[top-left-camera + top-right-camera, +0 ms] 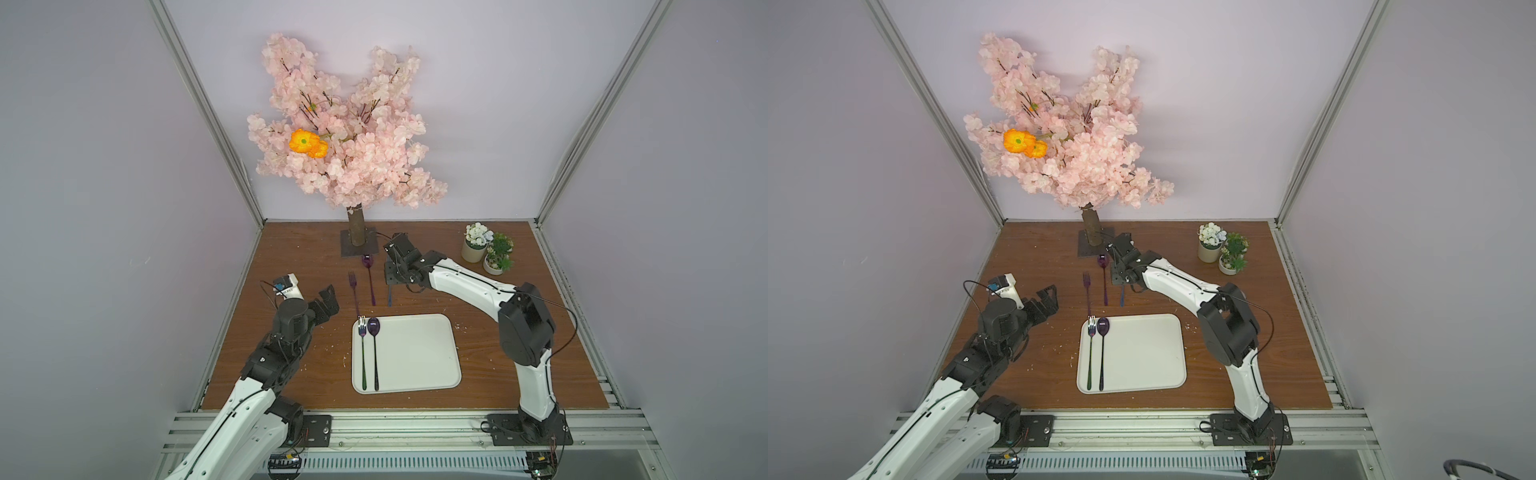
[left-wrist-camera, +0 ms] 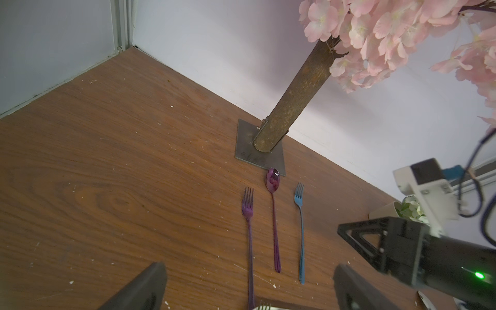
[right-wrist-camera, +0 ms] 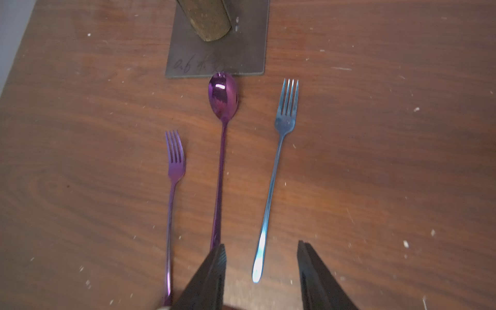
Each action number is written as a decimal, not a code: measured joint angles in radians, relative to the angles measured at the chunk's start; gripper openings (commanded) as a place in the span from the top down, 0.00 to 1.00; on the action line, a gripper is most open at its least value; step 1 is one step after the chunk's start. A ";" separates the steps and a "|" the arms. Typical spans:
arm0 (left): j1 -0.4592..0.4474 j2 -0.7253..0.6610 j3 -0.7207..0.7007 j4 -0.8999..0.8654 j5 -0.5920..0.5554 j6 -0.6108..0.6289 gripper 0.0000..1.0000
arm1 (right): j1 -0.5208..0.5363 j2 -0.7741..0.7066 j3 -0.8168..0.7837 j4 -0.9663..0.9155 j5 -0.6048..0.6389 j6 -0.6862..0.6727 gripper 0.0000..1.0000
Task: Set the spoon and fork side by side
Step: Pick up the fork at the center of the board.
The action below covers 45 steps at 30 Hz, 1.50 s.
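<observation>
Right pincer (image 3: 261, 244) hangs partly open and empty as I watch; the blue fork (image 3: 279, 161) lies on the table (image 3: 389, 161), handle between its jaws, purple spoon (image 3: 222, 99) just left.

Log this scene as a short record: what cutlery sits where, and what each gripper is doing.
tray: fork and spoon side by side, at its edge
table: purple fork, purple spoon, blue fork, roughly parallel, apart
left gripper: open, empty
right gripper: open, over blue fork's handle end, not gripping
</observation>
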 measured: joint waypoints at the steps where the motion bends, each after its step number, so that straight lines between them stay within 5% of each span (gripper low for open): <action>1: 0.000 0.000 0.000 -0.002 0.000 0.002 0.01 | -0.005 0.040 0.035 -0.004 -0.003 -0.009 0.56; 9: 0.000 0.000 0.000 -0.014 0.000 0.007 0.00 | -0.024 0.266 0.236 -0.052 -0.011 -0.030 0.57; 28: 0.000 -0.006 -0.002 -0.013 0.000 0.009 0.00 | -0.064 0.359 0.327 -0.079 -0.003 -0.030 0.68; 39: 0.000 -0.016 -0.002 -0.013 -0.004 0.009 0.00 | -0.069 0.372 0.342 -0.076 0.013 -0.035 0.94; 45: 0.000 -0.026 -0.002 -0.013 -0.007 0.009 0.00 | -0.076 0.372 0.349 -0.080 0.050 -0.042 1.00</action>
